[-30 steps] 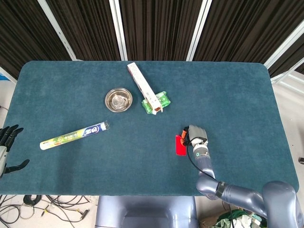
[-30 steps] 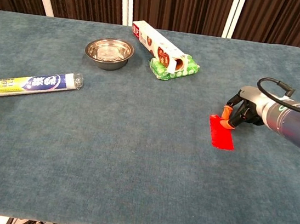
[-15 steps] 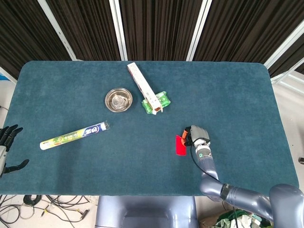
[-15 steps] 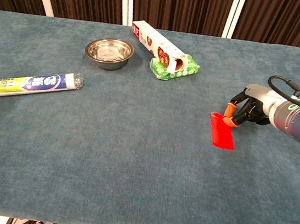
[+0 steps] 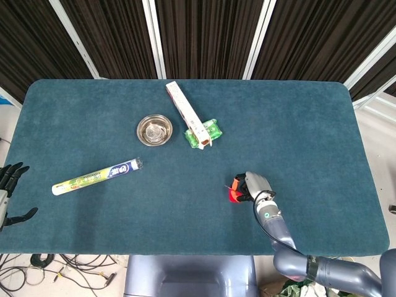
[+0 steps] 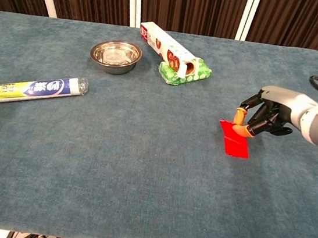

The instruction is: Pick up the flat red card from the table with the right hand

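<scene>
Well in from the near edge of the table, on the robot's right, the right robot hand holds the flat red card by its far corner, pinched between orange-tipped fingertips while the other fingers curl in behind. In the chest view the card hangs tilted from that pinch, its near end down toward the blue-green cloth; whether that end touches the cloth cannot be told. In the head view the same hand covers most of the card, so only a small red patch shows at its left side. The grey forearm runs back from the hand toward the near right corner.

On the opposite side, the left robot hand shows only in the head view, off the table's left edge, dark fingers spread apart and holding nothing.

Farther in on the left part of the table lies a plastic-wrapped roll, long and narrow, yellow-green at one end and blue at the other, lying at a slant. It is well apart from the card.

Beyond it, near the far middle, sits a small steel bowl, upright. Just to its right a long white carton lies diagonally, its open end resting against a green packet that lies flat on the cloth. Dark vertical curtains with pale posts stand behind the table's far edge.
</scene>
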